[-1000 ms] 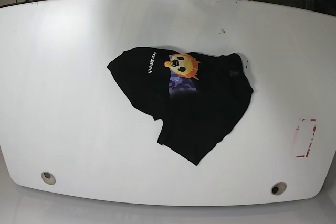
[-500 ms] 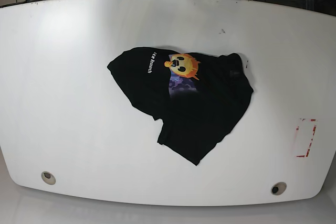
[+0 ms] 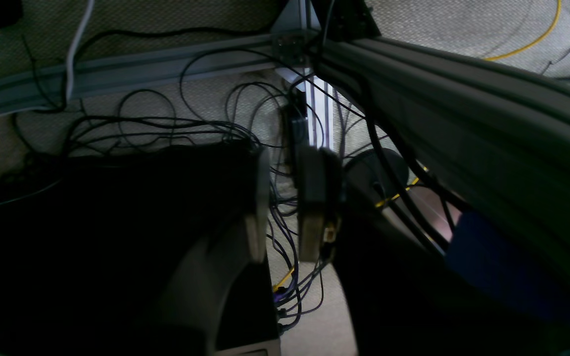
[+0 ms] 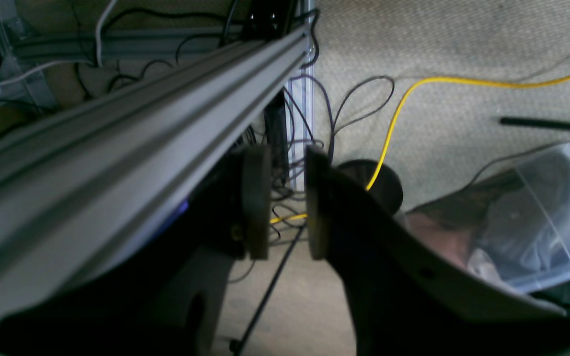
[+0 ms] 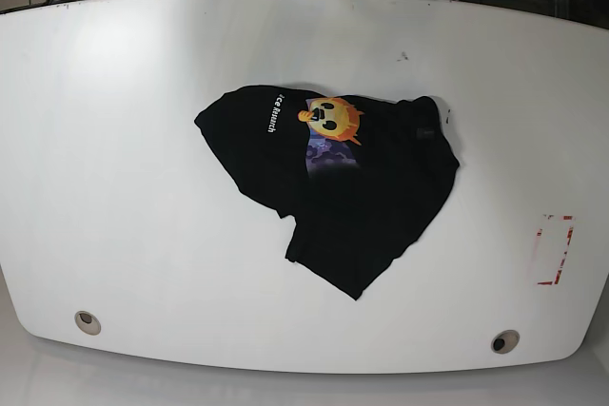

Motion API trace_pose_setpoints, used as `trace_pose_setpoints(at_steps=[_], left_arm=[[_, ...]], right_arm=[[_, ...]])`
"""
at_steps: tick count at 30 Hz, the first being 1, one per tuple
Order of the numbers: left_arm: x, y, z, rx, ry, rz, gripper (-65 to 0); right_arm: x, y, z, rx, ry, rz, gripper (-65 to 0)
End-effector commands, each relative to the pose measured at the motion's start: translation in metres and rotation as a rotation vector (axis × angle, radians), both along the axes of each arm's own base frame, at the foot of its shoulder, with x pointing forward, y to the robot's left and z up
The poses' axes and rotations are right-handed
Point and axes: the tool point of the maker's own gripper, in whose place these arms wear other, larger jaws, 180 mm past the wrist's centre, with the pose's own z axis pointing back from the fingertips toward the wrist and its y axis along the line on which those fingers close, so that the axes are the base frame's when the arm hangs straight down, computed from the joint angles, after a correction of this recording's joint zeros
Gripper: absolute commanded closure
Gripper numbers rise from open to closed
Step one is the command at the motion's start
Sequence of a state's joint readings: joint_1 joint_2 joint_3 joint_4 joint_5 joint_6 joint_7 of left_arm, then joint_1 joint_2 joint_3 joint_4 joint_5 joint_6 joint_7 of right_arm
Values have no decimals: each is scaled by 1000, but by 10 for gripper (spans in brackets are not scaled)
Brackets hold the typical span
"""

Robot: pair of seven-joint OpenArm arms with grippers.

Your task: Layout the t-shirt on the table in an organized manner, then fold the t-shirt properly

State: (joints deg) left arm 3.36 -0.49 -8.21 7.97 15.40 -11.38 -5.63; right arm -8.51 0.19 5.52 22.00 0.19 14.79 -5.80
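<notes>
Your t-shirt [image 5: 333, 187] lies crumpled near the middle of the worktop [image 5: 124, 140], a little toward the far edge, bunched into a rough heap rather than spread flat. Its orange-yellow cartoon face [image 5: 332, 117] shows on the upper part, with a purple patch [image 5: 329, 155] just below it and white lettering [image 5: 270, 114] running beside it on the left fold. The lower part tapers to a black point toward the near edge.

On the worktop, well apart from the shirt, you have a red-and-white tape rectangle [image 5: 553, 250] at the right side and two round grommet holes [image 5: 88, 321] by the near corners.

Neither arm reaches over the worktop. In the wrist views your left claw [image 3: 285, 207] and right claw [image 4: 285, 207] each hang above carpet [image 4: 453, 44] and tangled cables [image 3: 166, 123], beside grey aluminium framing [image 4: 131, 128]. Each has its jaws parted by a narrow gap, with nothing between them. A yellow cable [image 4: 463, 81] crosses the floor under the right claw.
</notes>
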Motion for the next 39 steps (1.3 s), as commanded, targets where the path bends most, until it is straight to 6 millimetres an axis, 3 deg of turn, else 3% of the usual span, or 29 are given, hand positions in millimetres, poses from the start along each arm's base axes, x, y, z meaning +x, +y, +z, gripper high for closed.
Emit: trace_pose_setpoints(at_steps=[1, 13, 17, 24, 39], left_arm=[[-7, 12, 0, 23, 8, 2, -85], [-8, 16, 0, 29, 11, 5, -85], [-10, 18, 0, 32, 12, 49, -86], [-8, 29, 2, 44, -44, 162, -83], [-54, 48, 15, 91, -97, 147, -83]], right_arm=[[-3, -1, 0, 1, 2, 4, -116], [-2, -2, 0, 0, 0, 3, -111], [-12, -2, 0, -3, 9, 2, -111], [-20, -18, 2, -89, -32, -21, -111], [-43, -27, 28, -121, -113, -21, -109]])
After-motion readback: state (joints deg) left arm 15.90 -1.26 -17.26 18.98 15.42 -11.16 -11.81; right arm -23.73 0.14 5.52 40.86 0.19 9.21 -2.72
